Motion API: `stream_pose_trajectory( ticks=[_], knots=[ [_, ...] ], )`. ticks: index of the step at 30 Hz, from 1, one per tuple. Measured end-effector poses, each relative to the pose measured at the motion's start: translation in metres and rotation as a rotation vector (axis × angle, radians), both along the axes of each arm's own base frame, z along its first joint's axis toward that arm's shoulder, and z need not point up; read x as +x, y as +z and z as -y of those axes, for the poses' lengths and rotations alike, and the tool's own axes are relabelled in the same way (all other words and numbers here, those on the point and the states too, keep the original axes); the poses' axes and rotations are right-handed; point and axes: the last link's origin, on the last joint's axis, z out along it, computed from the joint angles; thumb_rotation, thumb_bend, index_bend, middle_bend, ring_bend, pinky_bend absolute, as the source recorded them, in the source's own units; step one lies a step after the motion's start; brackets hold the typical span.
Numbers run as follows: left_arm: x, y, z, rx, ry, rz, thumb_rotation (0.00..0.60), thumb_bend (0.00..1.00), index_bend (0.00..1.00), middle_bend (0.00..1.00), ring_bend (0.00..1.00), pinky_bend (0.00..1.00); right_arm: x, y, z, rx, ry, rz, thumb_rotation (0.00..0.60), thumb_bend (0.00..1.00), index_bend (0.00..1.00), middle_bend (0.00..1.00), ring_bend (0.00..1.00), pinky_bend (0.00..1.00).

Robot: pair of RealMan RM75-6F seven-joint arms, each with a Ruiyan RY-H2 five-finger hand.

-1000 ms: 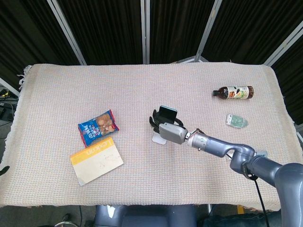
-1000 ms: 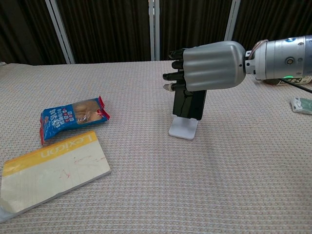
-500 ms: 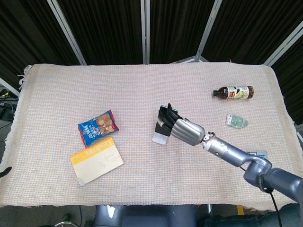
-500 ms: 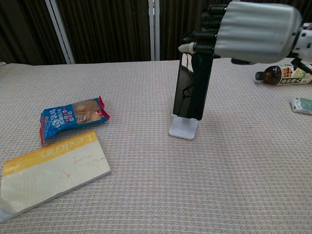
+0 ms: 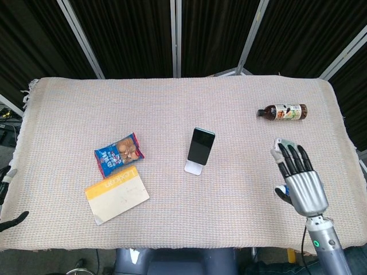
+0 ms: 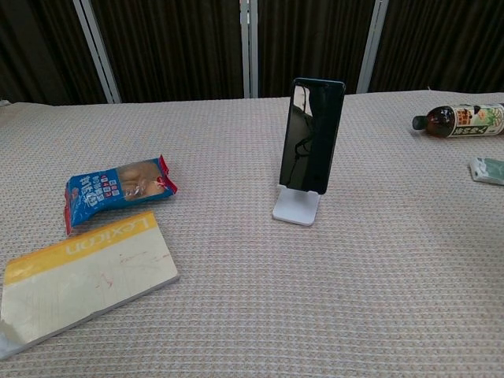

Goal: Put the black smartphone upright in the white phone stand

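Observation:
The black smartphone stands upright in the white phone stand near the middle of the table, its dark screen leaning slightly back. Nothing touches it. My right hand hovers near the table's front right, far from the phone, fingers spread and holding nothing; the chest view does not show it. Only dark fingertips of my left hand peek in at the left edge of the head view, too little to tell how they lie.
A blue snack packet and a yellow-edged notebook lie front left. A dark bottle lies on its side at the back right, with a small green packet nearer.
My right hand has let go of the phone and pulled back to the front right. The phone now stands alone in the stand.

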Motion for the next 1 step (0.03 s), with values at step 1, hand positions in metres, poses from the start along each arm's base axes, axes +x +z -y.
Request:
stream_pose_trajectory(
  ticks=[1],
  knots=[
    [0.0009, -0.0007, 0.0007, -0.001, -0.006, -0.001, 0.6, 0.0, 0.0, 0.0, 0.0, 0.0, -0.0039, 0.0012, -0.006, 0.0, -0.022, 0.018, 0.6, 0.0, 0.0, 0.0, 0.0, 0.0]
  ],
)
